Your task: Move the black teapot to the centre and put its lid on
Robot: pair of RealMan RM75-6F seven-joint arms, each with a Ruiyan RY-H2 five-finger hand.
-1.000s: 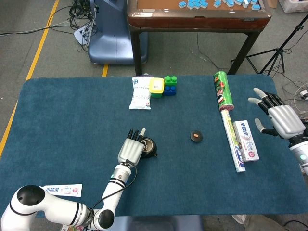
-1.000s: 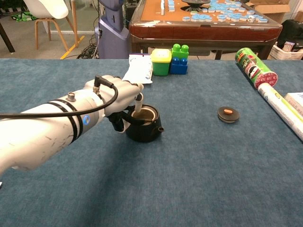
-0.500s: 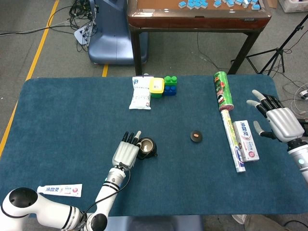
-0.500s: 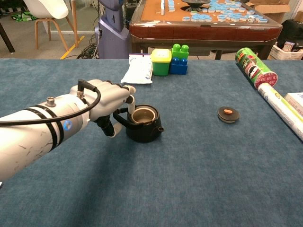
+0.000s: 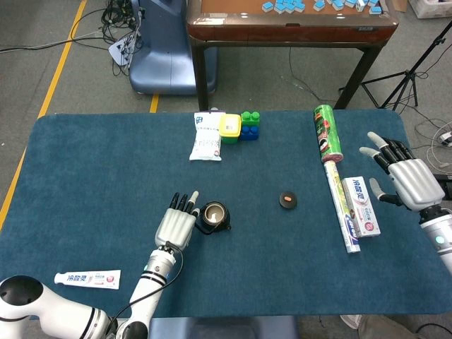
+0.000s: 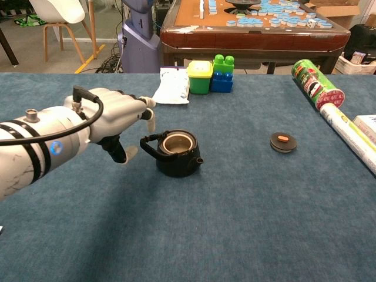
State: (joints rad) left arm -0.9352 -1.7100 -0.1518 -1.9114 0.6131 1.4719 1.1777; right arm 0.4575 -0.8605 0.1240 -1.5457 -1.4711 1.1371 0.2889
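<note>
**Teapot released short of centre, lid not yet fitted**

The left hand (image 6: pixel 114 120) is seen just left of the black teapot (image 6: pixel 176 153), holding nothing, fingers spread and clear of the handle. The right hand (image 5: pixel 406 180) is held apart and empty near the table's right edge. The teapot stands upright and uncovered, left of centre; the lid (image 6: pixel 283 141) lies well apart to its right. A careless regrasp could tip the pot or push it sideways.
</note>
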